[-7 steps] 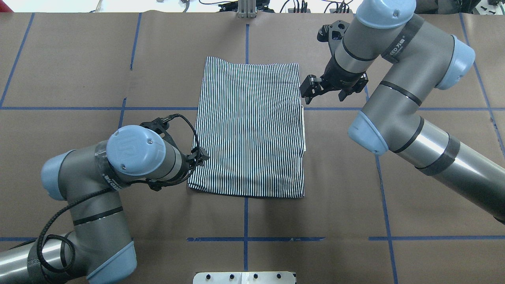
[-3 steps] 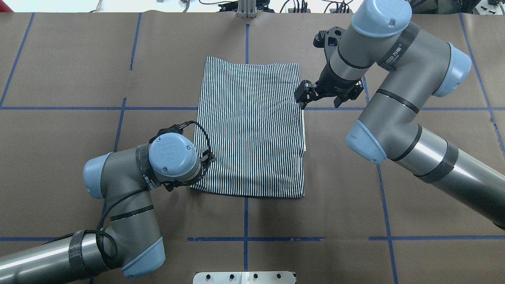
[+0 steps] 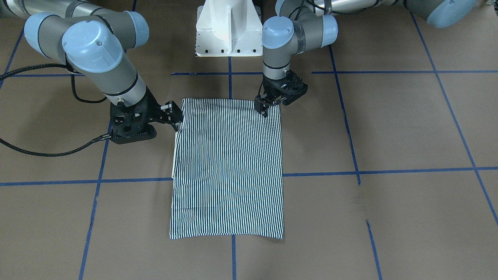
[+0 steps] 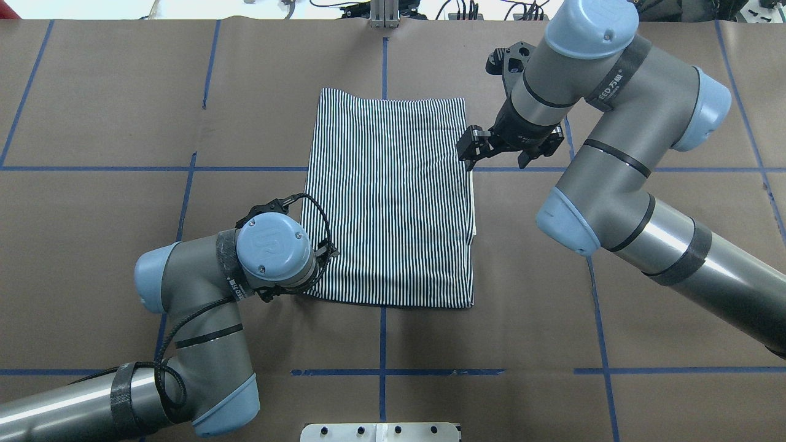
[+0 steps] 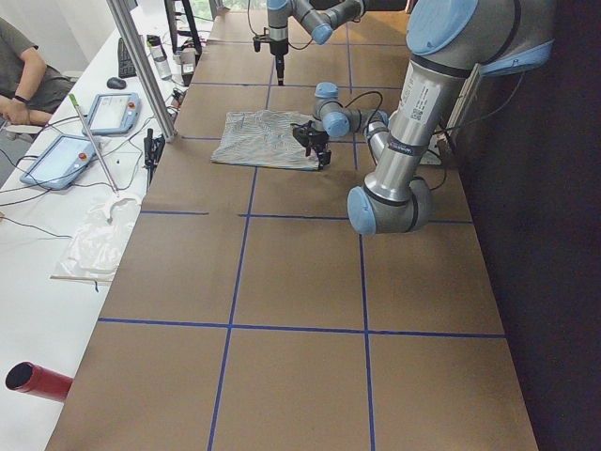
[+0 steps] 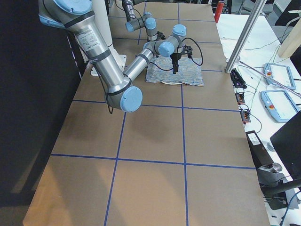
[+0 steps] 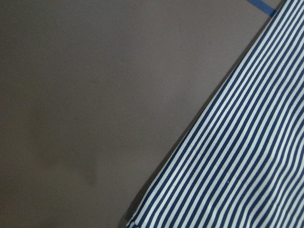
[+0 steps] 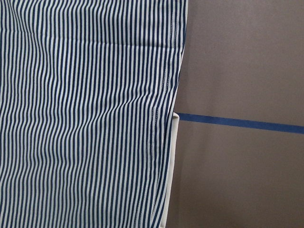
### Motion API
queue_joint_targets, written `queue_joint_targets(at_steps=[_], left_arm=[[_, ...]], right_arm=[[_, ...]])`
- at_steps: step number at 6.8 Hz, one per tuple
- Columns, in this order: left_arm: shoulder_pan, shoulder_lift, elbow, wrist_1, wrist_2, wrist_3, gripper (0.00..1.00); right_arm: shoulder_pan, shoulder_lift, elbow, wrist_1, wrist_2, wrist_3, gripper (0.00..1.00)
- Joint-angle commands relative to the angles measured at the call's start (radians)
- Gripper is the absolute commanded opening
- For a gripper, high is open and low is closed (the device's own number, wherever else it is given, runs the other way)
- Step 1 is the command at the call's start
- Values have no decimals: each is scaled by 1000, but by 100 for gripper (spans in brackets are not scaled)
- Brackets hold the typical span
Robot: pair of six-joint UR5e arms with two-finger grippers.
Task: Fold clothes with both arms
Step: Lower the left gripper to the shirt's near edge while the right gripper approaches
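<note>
From across the table, the striped shirt (image 3: 227, 167) lies folded into a long rectangle in the middle of the table (image 3: 389, 124), one short edge toward the robot's side. The left gripper (image 3: 263, 108) points down at the shirt's robot-side left corner; I cannot tell how its jaws stand. The right gripper (image 3: 174, 114) sits at the opposite long edge with its jaws apparently spread and nothing between them. From overhead, the left wrist hides its own fingers, and a cream strip (image 4: 473, 202) pokes out from under the right edge. The two grippers also sit at different places along the shirt's length. If both pinch and lift from there, the fold could come out skewed. From the table's left end, the near arm reaches the shirt's edge, but everything is too small to judge contact. The right-end view is no clearer. The left wrist camera sees only the striped edge and bare table, so a low approach might catch one layer or miss the cloth altogether. The right wrist camera shows stacked layers along the edge above the cream strip, near a blue tape line (image 8: 237, 122). Pinching only the top layer there could peel the fold open.
</note>
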Motion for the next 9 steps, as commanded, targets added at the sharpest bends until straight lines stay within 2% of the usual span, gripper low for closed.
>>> queue_joint_targets(at_steps=[1,2,3,5,6,8,9], left_arm=[[8,3,0,2,0,-1,90],[11,6,0,2,0,-2,82],[9,3,0,3,-2,-5,66],[11,3,-3,2,0,-5,8],[11,7,-8,2,1,-3,0],[11,9,-30,5,-2,17,0],[9,13,-62,26,-3,82,0]], right_arm=[[0,1,1,0,2,0,100],[0,1,1,0,2,0,100],[0,2,1,-2,3,0,100],[0,1,8,-2,6,2,100],[0,1,9,-2,6,2,100],[1,-6,21,-2,8,10,100],[-20,-15,61,-2,5,101,100]])
